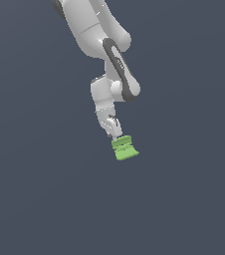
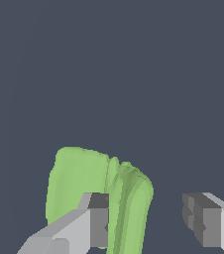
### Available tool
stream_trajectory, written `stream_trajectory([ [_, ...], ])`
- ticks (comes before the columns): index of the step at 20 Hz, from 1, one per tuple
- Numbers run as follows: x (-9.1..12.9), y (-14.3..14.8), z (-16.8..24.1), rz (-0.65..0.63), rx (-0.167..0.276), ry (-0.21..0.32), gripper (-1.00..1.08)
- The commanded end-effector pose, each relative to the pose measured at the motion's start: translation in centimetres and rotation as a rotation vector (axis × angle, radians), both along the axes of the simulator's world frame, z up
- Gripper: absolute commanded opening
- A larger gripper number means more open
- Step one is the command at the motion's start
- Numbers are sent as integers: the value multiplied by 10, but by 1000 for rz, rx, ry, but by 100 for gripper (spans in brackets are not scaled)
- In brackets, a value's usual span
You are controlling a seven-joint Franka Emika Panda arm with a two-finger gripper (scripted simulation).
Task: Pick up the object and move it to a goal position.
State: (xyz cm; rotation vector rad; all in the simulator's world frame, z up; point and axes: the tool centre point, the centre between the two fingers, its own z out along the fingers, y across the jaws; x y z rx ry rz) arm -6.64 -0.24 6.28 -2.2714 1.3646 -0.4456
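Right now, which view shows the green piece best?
The wrist view: the green piece takes up the lower middle of the frame, ridges visible, with one finger of the open end effector in front of it. In the exterior view it is small, just below the end effector.

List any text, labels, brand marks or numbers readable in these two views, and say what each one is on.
None: no words, numbers, logos or signs appear in either view.
The light-green object is plain, with ridges only.
The hand and its grey fingers carry no markings.
The white arm has dark bands but no lettering.
The dark grey background is unmarked.
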Motion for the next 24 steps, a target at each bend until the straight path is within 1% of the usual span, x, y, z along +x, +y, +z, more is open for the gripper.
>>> stream_trajectory([
  [1,-2,2,2,-25,24,-11,28],
  [6,-5,4,3,-46,44,-19,28],
  [12,-3,4,-1,-43,41,-17,28],
  [19,7,9,-18,-45,42,-18,28],
  [24,11,11,-22,-46,44,-19,28],
])
